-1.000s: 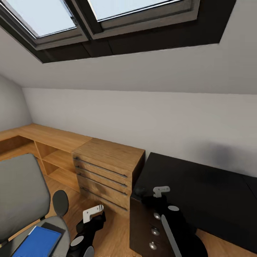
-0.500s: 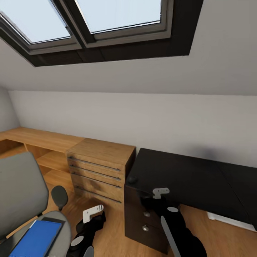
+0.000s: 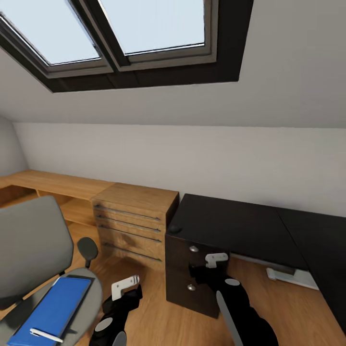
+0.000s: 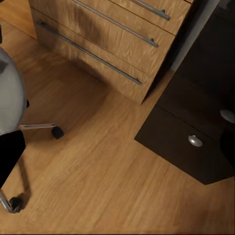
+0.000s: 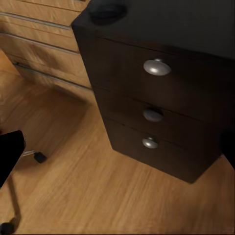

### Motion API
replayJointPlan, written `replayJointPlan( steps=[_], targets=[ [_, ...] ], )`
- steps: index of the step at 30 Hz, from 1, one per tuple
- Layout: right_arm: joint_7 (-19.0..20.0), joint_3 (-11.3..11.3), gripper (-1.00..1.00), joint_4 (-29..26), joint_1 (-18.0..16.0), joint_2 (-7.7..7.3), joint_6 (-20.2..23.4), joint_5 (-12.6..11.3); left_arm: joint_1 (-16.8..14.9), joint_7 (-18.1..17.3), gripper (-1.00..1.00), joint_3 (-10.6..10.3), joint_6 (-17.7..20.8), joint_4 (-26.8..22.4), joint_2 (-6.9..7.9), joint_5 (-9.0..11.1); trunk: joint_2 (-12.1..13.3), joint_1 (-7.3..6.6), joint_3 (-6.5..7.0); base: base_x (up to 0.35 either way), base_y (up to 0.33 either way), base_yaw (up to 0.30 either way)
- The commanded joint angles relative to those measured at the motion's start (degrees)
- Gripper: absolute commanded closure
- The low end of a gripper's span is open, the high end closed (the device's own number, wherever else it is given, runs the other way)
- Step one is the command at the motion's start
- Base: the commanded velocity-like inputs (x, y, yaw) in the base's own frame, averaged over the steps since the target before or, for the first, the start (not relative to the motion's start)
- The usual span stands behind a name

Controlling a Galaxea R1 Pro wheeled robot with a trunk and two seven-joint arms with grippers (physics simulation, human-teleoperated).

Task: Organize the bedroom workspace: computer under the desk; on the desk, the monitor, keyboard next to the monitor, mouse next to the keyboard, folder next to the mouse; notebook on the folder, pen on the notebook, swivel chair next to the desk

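Note:
The swivel chair (image 3: 29, 245) stands at the lower left, its chrome base and casters (image 4: 57, 131) on the wood floor. On its seat lies the blue folder (image 3: 55, 307) with the white pen (image 3: 45, 335) on its near end. A dark flat edge, apparently the notebook (image 3: 80, 278), shows under the folder's far side. The mouse (image 3: 174, 229) sits on the near left corner of the black desk (image 3: 230, 226). My left gripper (image 3: 129, 294) and right gripper (image 3: 204, 274) hang low over the floor, both open and holding nothing. The computer, monitor and keyboard are out of view.
A light wooden drawer chest (image 3: 134, 216) stands between chair and desk, with a low wooden shelf (image 3: 53, 185) running left of it. The desk's dark drawer unit (image 5: 152, 115) faces me. A white desk foot rests on the floor under the desk. Skylights are overhead.
The camera has shifted, so the whole picture moved: the chair seat with folder and pen now shows more fully, and the desk's drawer front is in view. The arms hold their pose.

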Motion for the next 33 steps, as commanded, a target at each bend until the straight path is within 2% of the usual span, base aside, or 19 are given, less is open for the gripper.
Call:
replayJointPlan(
  steps=[1,25,30,33],
  targets=[
    [-0.16,0.01,-1.00,-0.07,-0.04,0.01,0.27,-0.32,-0.04,0.43,-1.00,-0.08,0.15,-0.09,0.02,0.44,-0.05,-0.03,-0.07,-0.335,0.044,-0.001],
    [-0.16,0.10,-1.00,1.47,-0.04,0.02,0.19,-0.29,-0.04,0.41,-1.00,-0.08,0.15,-0.09,-0.03,0.44,-0.05,-0.03,-0.07,-0.335,0.119,0.000],
    [-0.19,0.10,-1.00,3.90,-0.04,0.00,-3.30,-0.05,-0.05,0.40,-1.00,-0.08,0.15,-0.09,0.01,0.44,-0.05,-0.03,-0.07,-0.317,0.176,0.000],
    [-0.27,0.08,-1.00,6.79,-0.06,-0.07,-9.73,0.20,-0.07,0.43,-1.00,-0.07,0.15,0.12,0.01,0.49,-0.05,-0.03,-0.07,-0.319,0.130,0.000]
  ],
)
